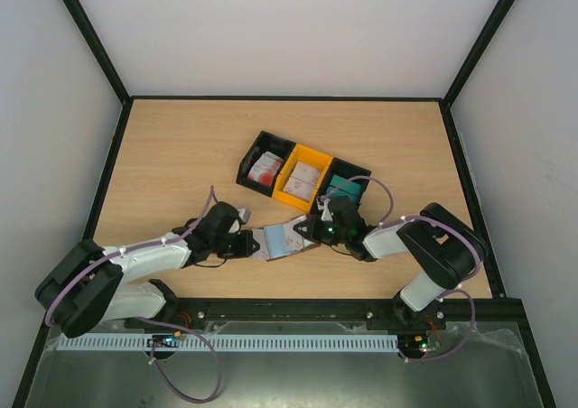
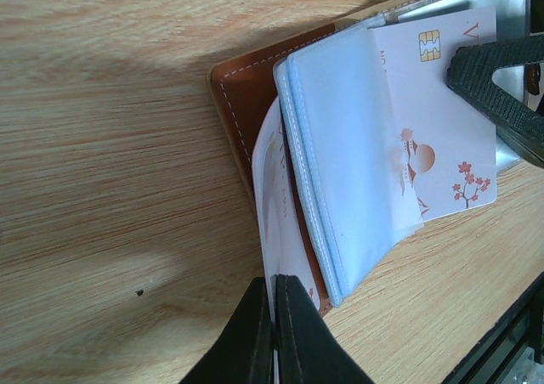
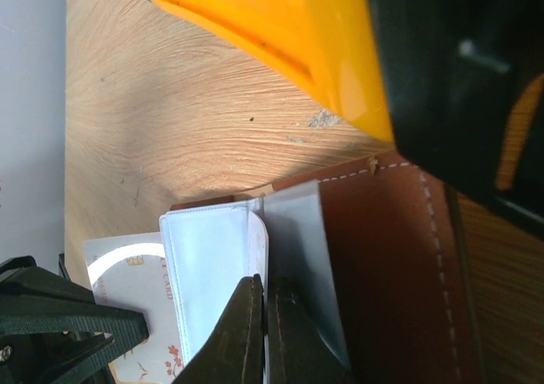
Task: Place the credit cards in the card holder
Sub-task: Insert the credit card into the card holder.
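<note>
Brown card holder (image 1: 282, 239) (one, open), one card gripped by left fingers (image 2: 277, 299) and one by right fingers (image 3: 270, 307); two credit cards (image 2: 442, 129) inside.

Table (image 1: 181, 155): light tan wood grain w/ darker streaks. Wallet (image 2: 246, 87): brown leather outside w/ pale stitching along the edge; pockets inside are pale grey-blue w/ white stitching. Card (image 2: 442, 146) sticking out of it: white, gold chip, orange-red round shape and red blossoms, faint grey lettering.

Look at the bins next. Left bin (image 1: 246, 166) is black, and the red-marked cards (image 1: 266, 169) in it are white w/ red. Middle bin (image 1: 291, 196) is yellow, w/ pale cards (image 1: 304, 180). Right bin (image 1: 359, 169) is black, w/ teal cards (image 1: 343, 190).

Left gripper (image 2: 274, 286) and right gripper (image 3: 257, 286): both black. Cables (image 1: 212, 381): purple. Walls (image 1: 271, 29): white, w/ black frame (image 1: 280, 97).
</note>
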